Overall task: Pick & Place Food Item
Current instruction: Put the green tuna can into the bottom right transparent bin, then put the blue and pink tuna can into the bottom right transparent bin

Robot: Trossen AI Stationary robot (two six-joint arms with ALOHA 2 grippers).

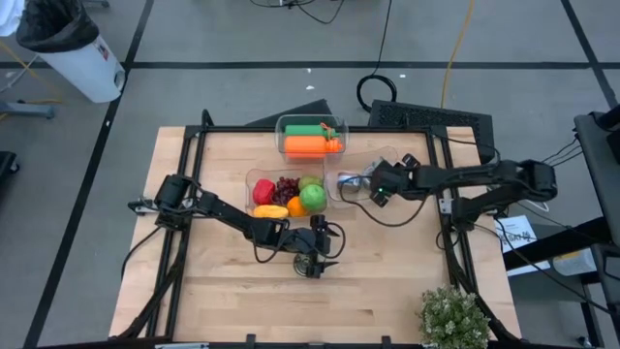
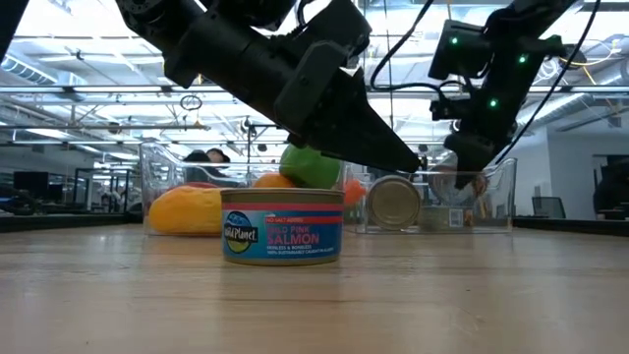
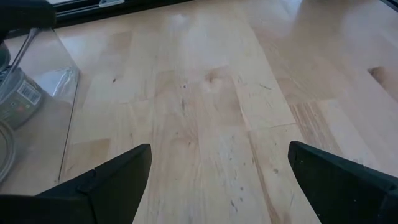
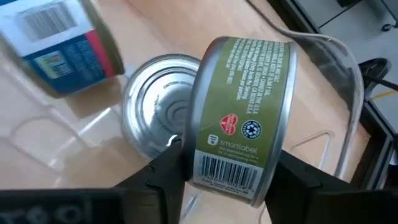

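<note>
A blue-and-red-labelled salmon can (image 1: 310, 268) (image 2: 283, 226) stands upright on its flat base on the wooden table. My left gripper (image 1: 325, 246) (image 3: 219, 149) hovers open just above and beside it, with only bare table between its fingers. My right gripper (image 1: 374, 186) (image 4: 236, 177) reaches into a clear bin (image 1: 341, 190) and is shut on a green-labelled can (image 4: 242, 118). Behind that can, a second can (image 4: 152, 115) (image 2: 393, 203) stands flat on its end and a blue-labelled one (image 4: 59, 40) lies near it. My right gripper pinches the green-labelled can between its two fingers, one finger (image 4: 171, 171) against the can's flat end (image 4: 198, 134) and the other on the opposite end. The can sits on edge, tilted, label facing the camera. It is clear of the bin's floor.
A clear bin of fruit (image 1: 260, 180) holds an apple, grapes and other pieces beside the can bin. A farther bin (image 1: 310, 136) holds orange and green items. A potted plant (image 1: 453, 318) stands at the near right corner. Bare table lies near and to the left.
</note>
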